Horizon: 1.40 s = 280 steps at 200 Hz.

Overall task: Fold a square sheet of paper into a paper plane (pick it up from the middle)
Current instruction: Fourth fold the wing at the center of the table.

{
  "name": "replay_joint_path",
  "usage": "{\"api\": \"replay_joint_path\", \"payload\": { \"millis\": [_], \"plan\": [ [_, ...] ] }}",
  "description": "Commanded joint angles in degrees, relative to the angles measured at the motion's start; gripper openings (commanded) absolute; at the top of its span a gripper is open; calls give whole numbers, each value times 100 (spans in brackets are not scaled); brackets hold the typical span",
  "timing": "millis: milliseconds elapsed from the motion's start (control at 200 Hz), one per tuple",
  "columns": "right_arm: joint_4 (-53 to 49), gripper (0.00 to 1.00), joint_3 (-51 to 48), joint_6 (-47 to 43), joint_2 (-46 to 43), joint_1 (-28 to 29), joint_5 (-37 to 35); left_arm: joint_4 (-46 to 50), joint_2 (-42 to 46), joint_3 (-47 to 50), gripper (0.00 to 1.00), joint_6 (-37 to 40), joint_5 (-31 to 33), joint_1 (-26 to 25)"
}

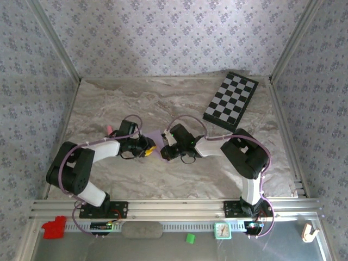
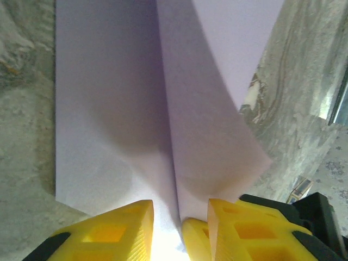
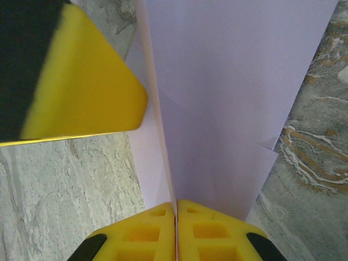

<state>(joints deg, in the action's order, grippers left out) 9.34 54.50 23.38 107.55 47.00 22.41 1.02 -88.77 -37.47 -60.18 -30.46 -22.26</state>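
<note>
Right tool [image 3: 175,211] is pinching the upright fold of the lilac paper [image 3: 234,98], left tool [image 2: 176,220] is standing slightly open around that fold

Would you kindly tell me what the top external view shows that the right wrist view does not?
The top external view adds the chequered board at the marble table's far right, and the left arm and right arm bending inward to meet mid-table. The right wrist view adds a close look at the right gripper shut on the raised fold of the lilac paper. Both show the paper, the table and the left gripper beside the fold.
</note>
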Motion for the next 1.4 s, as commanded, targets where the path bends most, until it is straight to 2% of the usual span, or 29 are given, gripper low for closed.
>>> {"api": "replay_joint_path", "payload": {
  "millis": [0,395,625,750,1084,1394],
  "plan": [
    [68,9,-80,97,118,-34,127,-31,-150,-178,33,243,-96,-33],
    [6,10,-88,93,126,-62,78,382,-448,-368,37,414,27,-72],
    [-85,15,-70,205,-9,-78,7,731,-665,-467,38,470,184,-94],
    [-284,21,-41,329,-159,-68,-128,1000,-720,-541,40,514,331,-119],
    [-602,26,26,508,-443,87,-560,1725,-986,-782,45,466,718,-261],
    [-861,29,111,605,-533,258,-1008,1819,-1125,-848,46,411,752,-331]
  ]
}}
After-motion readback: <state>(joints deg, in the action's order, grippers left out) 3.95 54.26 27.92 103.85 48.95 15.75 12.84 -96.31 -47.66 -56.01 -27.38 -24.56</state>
